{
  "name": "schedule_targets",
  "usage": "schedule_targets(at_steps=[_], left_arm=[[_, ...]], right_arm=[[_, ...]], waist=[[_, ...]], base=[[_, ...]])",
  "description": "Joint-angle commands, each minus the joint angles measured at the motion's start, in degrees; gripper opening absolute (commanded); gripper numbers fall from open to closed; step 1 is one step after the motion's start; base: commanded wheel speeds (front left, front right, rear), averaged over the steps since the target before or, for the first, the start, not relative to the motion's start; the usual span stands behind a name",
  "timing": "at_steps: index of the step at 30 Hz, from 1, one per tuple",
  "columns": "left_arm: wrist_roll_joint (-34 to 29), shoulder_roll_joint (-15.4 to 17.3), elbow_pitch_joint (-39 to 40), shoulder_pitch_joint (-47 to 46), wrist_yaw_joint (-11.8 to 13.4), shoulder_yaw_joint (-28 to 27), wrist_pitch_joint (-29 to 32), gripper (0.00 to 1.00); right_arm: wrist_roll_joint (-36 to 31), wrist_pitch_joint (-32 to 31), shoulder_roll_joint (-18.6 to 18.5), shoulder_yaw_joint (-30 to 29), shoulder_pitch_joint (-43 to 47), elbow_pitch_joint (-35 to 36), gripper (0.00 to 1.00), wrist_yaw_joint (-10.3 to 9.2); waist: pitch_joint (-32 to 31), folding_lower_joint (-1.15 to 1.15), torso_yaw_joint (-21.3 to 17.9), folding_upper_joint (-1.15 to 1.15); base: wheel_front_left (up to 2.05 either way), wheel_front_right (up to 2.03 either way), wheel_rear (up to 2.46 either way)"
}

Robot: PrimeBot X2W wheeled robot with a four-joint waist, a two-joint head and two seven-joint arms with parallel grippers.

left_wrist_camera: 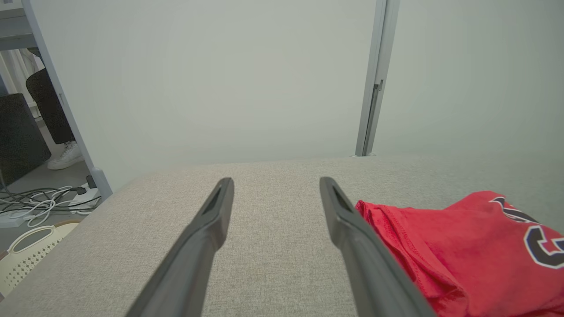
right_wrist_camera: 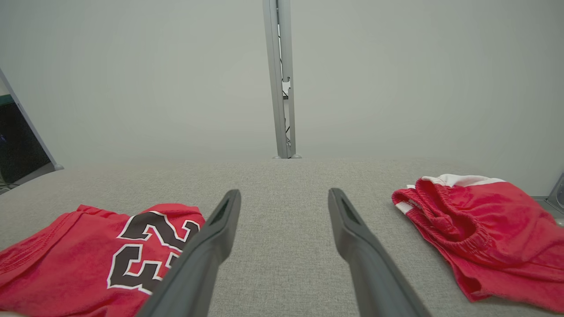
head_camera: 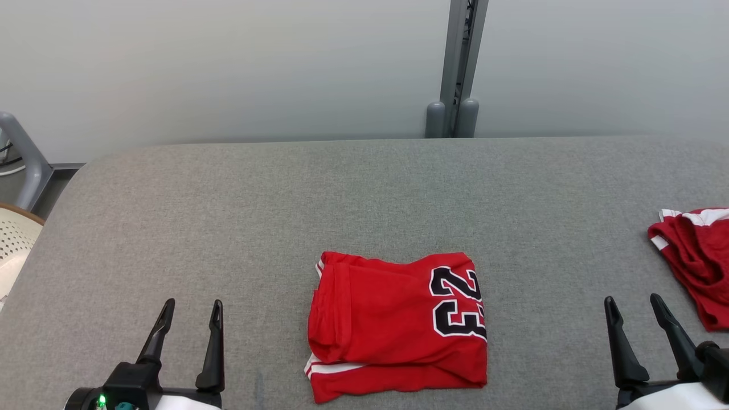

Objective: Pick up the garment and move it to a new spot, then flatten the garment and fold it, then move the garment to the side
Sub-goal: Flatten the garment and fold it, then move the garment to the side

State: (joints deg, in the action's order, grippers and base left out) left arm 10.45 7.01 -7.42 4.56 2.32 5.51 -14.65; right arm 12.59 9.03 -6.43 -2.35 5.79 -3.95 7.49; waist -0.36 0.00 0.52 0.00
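We see the folded red jersey garment with a black 23 lying flat on the grey cloth-covered table, between our two grippers and touching neither. Our left gripper has its fingers spread wide, holding nothing, the jersey near its right finger. Our right gripper, equally spread and empty, sits between the jersey and a crumpled red-and-white garment.

Head camera looks down; both low wrist cameras share the jersey.
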Motion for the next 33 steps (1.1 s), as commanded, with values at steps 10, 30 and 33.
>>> schedule_targets(at_steps=[10,30,33], left_arm=[[0.64,0.79,0.31,0.70,0.28,0.35,0.76,1.00],[1.08,1.47,-0.55,-0.56,1.09,1.20,1.80,1.00],[0.99,1.53,-0.32,-1.61,0.98,1.60,1.99,1.00]], right_arm=[[-0.97,-1.01,0.58,-0.47,1.18,2.23,1.00,0.01],[-1.25,-0.94,0.72,-0.39,0.32,2.12,1.00,0.01],[-1.14,-1.33,0.51,-0.57,-0.16,1.74,1.00,0.01]], waist=[[-0.01,0.00,0.12,0.00],[0.15,0.00,0.87,0.00],[0.97,0.00,1.73,0.00]], base=[[0.00,0.00,0.00],[0.00,0.00,0.00],[0.00,0.00,0.00]])
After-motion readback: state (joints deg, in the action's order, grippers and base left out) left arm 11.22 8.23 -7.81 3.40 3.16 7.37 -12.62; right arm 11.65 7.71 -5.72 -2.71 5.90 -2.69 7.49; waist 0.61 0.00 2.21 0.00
